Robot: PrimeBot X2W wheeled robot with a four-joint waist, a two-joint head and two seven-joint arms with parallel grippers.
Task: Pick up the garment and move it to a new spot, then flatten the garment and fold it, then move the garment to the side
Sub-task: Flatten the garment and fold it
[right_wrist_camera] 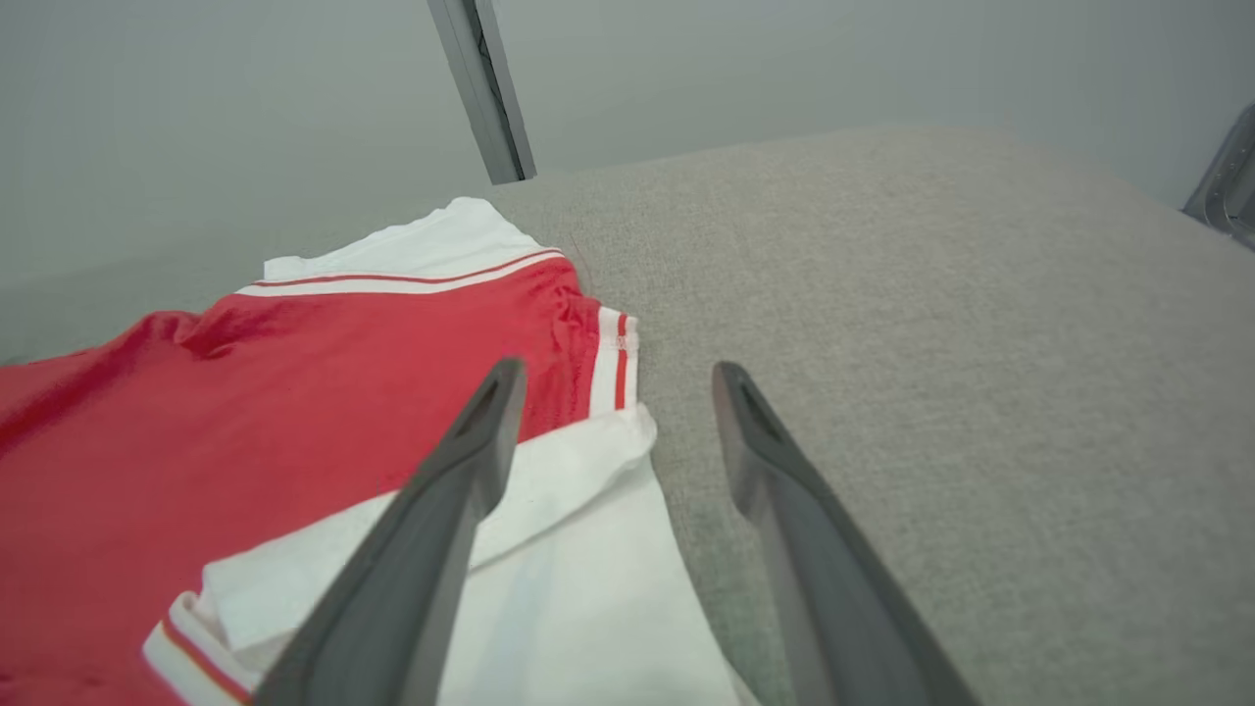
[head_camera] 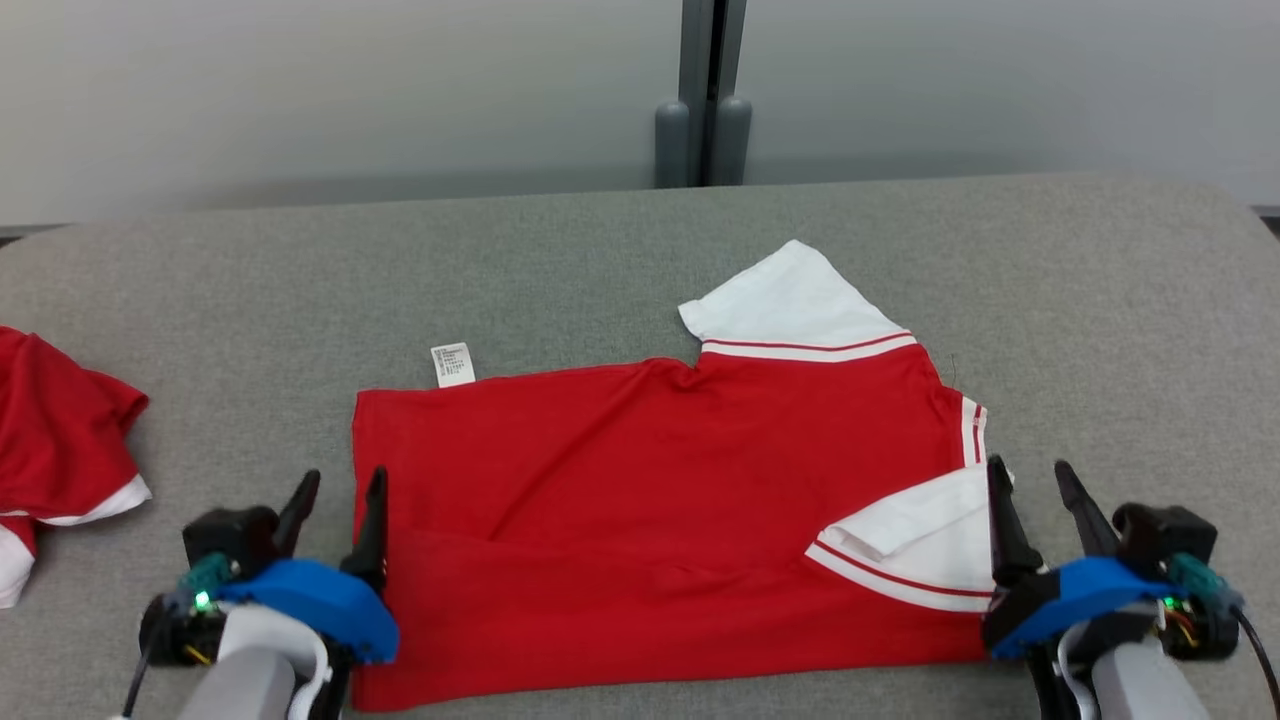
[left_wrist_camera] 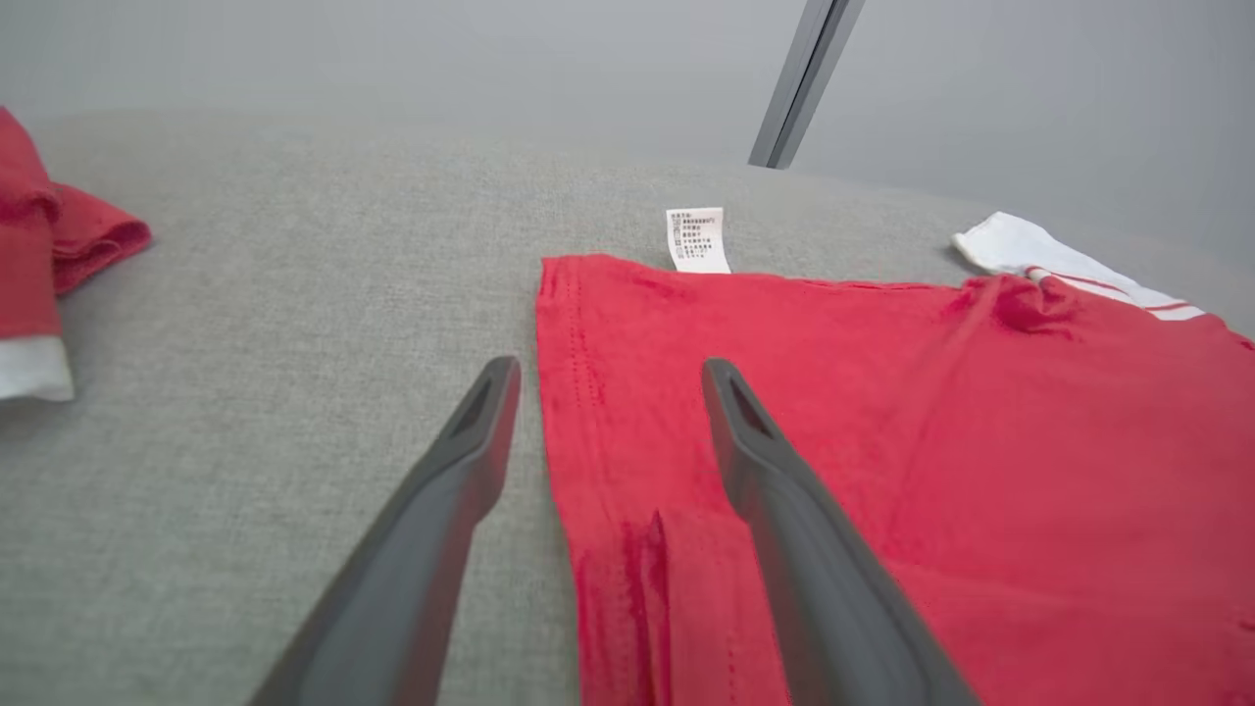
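Garment: folded flat mid-table, on the grey, coarse-woven table.
Soft red knit, roughly rectangular; white sleeves with thin red stripes at its right end, white care label at far left corner. Left gripper and right gripper gape wide, empty, straddling opposite edges.

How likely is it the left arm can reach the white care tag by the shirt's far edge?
Probably yes. The left gripper stands open at the red shirt's hem; the care tag lies farther ahead on the grey table, nothing between them.
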